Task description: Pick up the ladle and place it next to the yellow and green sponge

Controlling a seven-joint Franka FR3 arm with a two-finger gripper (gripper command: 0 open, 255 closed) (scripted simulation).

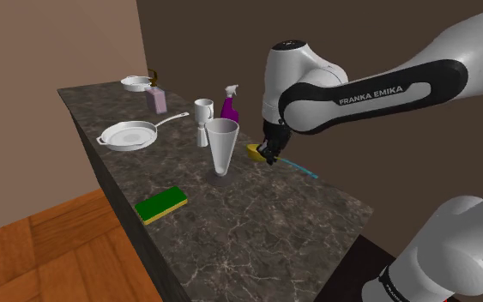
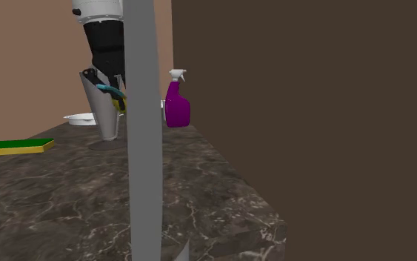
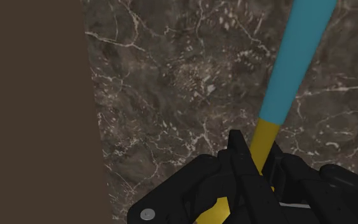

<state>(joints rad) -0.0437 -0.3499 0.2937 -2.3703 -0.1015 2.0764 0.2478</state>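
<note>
— So, what is the gripper (image 3: 259, 167) doing?

— It is clamped on the ladle (image 3: 298, 57). In the wrist view both black fingers press the yellow shaft, close to the bowl end, and the teal handle runs on beyond them over the dark marble table (image 3: 171, 83).

— Why hold it there rather than on the teal part?

— My guess is balance. The bowl is the heavy end, so a grip close to it should let the long handle trail without swinging much.

— And where is the ladle on the table?

— In the shoulder view the gripper (image 1: 269, 154) hangs near the table's far edge, with the ladle's yellow bowl (image 1: 254, 152) at nine o'clock and the handle trailing toward four. In the second exterior view the ladle (image 2: 111, 90) looks tilted and raised off the table, though I cannot be sure.

— What is around it?

— In the shoulder view a tall cone-shaped glass (image 1: 222, 147) stands just beside the gripper at nine o'clock, with a purple spray bottle (image 1: 230, 105) at eleven. The yellow and green sponge (image 1: 162, 204) lies well apart at eight o'clock, flat by the table's near edge.

— So the glass is in the way?

— I judge so. A straight path to the sponge passes close to the glass, so the ladle needs height or a swing round its near side.
</note>
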